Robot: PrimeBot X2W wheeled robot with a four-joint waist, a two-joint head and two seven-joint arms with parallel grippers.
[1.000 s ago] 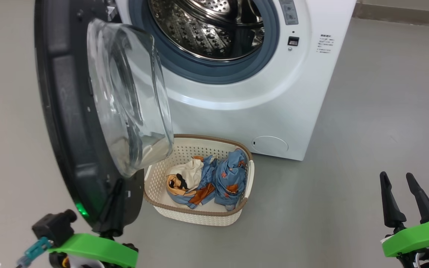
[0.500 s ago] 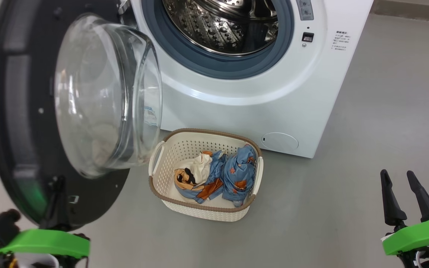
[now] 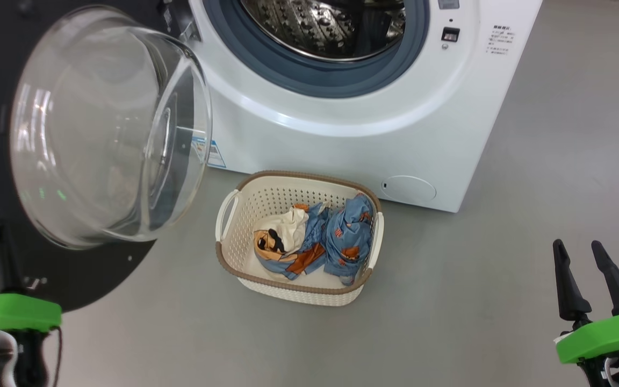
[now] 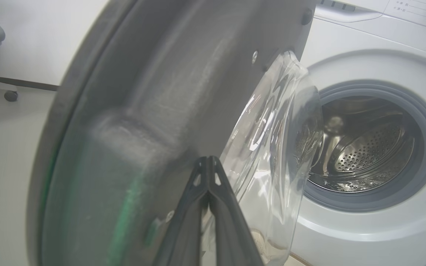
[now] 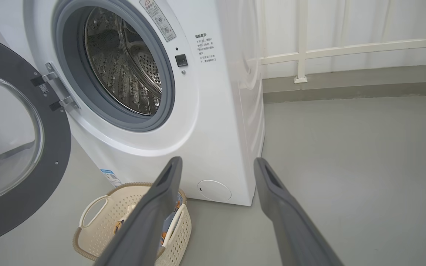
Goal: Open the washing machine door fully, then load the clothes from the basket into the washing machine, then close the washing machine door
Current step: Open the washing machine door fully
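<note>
Door wide open, laundry in the basket, my two arms low at either side.

Nearest, my left wrist view shows my left jaws pinched together, the fingers (image 4: pixel 220 207) meeting at their tips against the dark inner face of the washing machine door (image 3: pixel 100 269). From the head, my right jaws stand wide and hold nothing, fingers (image 3: pixel 570 290) pointing up over the grey floor (image 3: pixel 449 301). Between my arms the basket (image 3: pixel 309 175) sits on the floor just before the washing machine (image 3: pixel 342 145), handles left and right, the clothes (image 3: pixel 315 242) bunched inside. The door hangs from its left-side hinge, its glass bowl bulging towards me. Beyond it the steel drum (image 4: pixel 368 155) gapes.
</note>
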